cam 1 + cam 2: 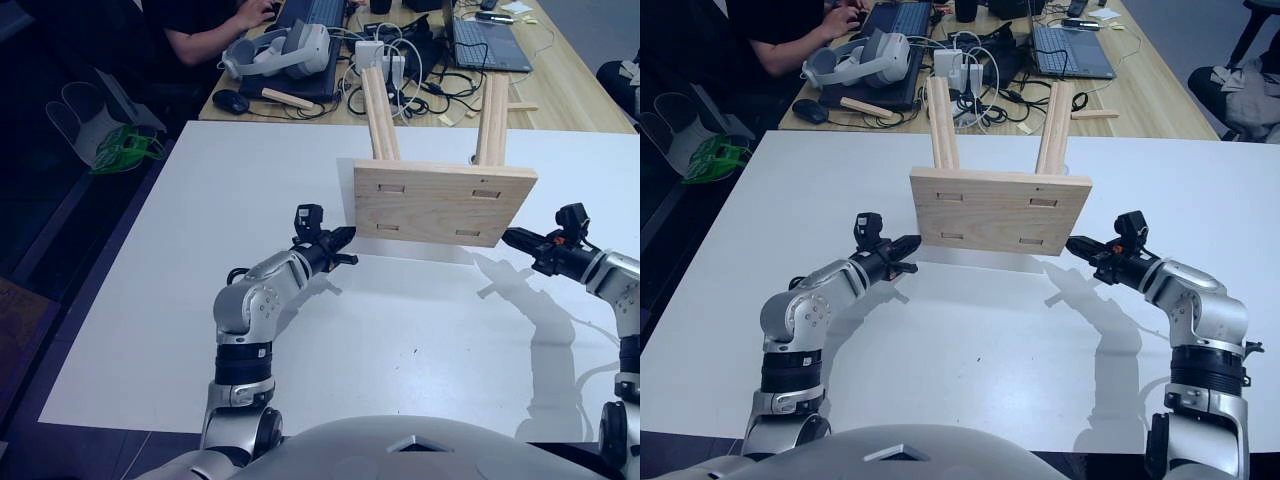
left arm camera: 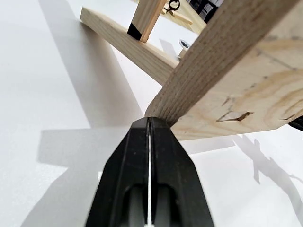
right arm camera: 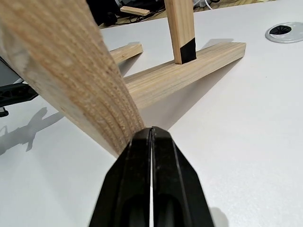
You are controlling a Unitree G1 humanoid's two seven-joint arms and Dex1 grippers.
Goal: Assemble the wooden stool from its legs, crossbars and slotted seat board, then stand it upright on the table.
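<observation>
The wooden stool lies on its side on the white table [image 1: 200, 330]. Its slotted seat board [image 1: 440, 203] faces me and its legs [image 1: 380, 115] point away toward the far edge. My left gripper [image 1: 345, 235] is shut, with its tip against the board's lower left corner [image 2: 163, 111]. My right gripper [image 1: 508, 236] is also shut, and its tip touches the lower right corner [image 3: 116, 137]. In the wrist views a leg [image 3: 184, 75] slopes up from the table toward the board with a dark-tipped crossbar [image 3: 180, 28] rising from it.
A wooden desk [image 1: 560, 90] behind the table carries laptops, a headset [image 1: 280, 50], cables and a loose wooden piece [image 1: 288, 98]. A green object [image 1: 125, 150] lies off the table's left edge. A round cable grommet [image 3: 284, 32] sits in the tabletop at my right.
</observation>
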